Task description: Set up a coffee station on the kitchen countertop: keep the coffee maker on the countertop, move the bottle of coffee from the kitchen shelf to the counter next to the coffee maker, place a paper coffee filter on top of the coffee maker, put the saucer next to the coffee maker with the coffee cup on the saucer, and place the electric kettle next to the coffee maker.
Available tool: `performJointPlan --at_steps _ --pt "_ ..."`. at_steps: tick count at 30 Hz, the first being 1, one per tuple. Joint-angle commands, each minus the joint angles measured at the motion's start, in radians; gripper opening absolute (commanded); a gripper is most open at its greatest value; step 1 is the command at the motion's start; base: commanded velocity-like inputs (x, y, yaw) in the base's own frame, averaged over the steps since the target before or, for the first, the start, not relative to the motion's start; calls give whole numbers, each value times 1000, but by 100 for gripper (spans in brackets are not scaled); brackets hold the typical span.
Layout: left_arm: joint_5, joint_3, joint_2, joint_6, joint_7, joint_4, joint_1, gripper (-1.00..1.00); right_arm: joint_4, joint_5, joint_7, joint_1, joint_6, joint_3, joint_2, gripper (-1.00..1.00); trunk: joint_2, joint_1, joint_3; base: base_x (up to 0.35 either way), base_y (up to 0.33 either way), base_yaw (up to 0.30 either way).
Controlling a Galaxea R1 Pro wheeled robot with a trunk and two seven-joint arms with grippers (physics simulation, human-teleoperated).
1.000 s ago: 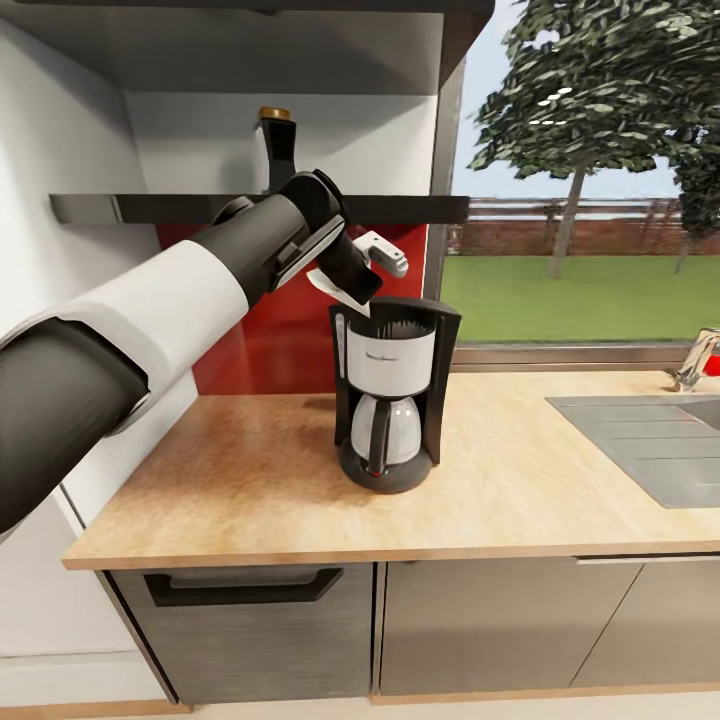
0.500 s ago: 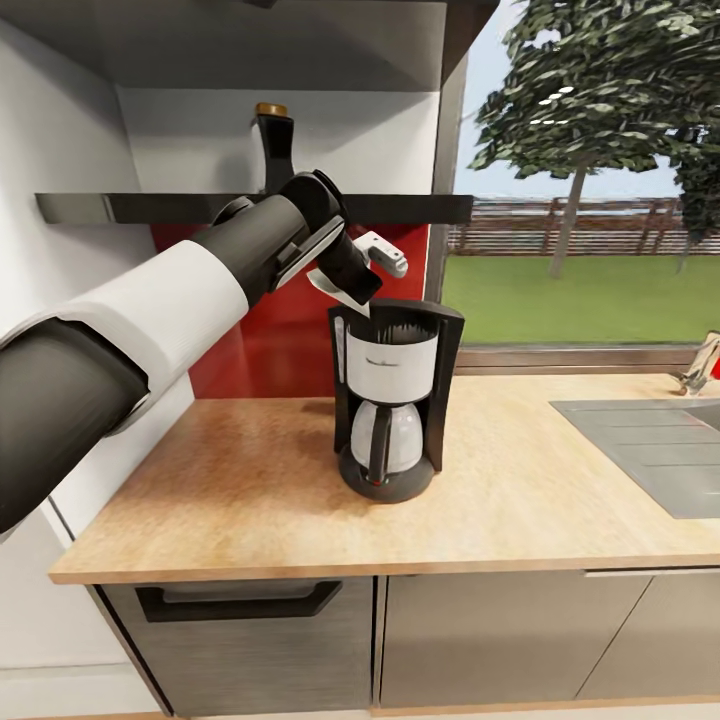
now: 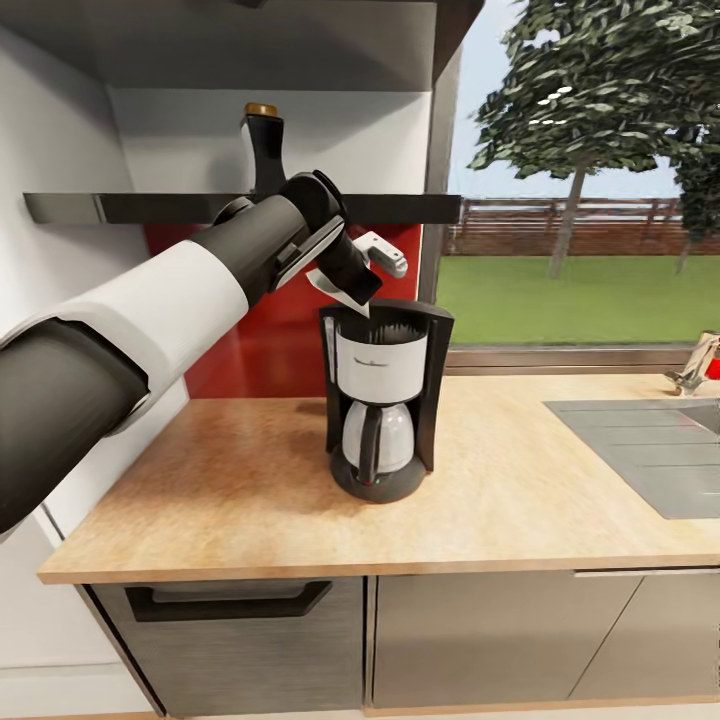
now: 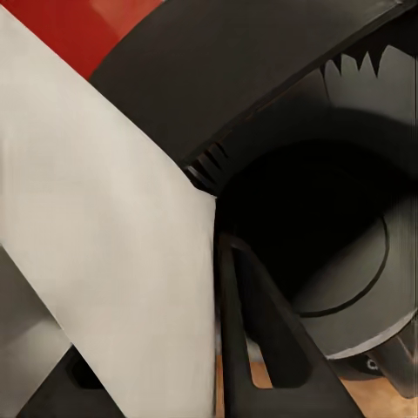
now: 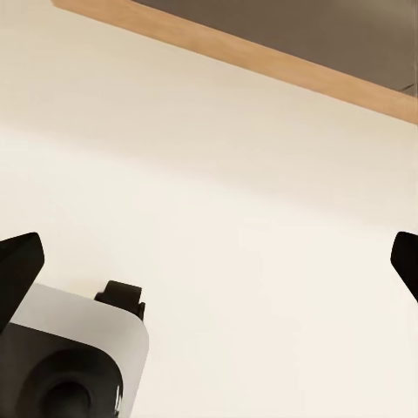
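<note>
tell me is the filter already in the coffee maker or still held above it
Still held: the left gripper pinches the paper coffee filter just above the coffee maker.

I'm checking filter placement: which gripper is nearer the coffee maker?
Left. The left gripper hangs just above the coffee maker, holding the paper coffee filter. The right gripper faces a pale surface elsewhere.

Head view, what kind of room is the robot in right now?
Most likely a home kitchen: a wood-grain countertop over grey cabinet fronts, a coffee maker standing on it, and a sink with a tap under a window onto a garden.
</note>
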Motion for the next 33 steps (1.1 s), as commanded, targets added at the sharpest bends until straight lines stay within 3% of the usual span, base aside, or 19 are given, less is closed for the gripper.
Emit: performJointPlan --at_steps 1,33 --pt "7 -6 0 3 1 1 -2 -100 0 3 0 -1 -3 1 0 100 -1 0 -1 0 -177 0" --pt "7 -6 0 2 1 6 -2 -100 0 4 0 -1 -3 1 -1 100 -1 0 -1 0 -60 0"
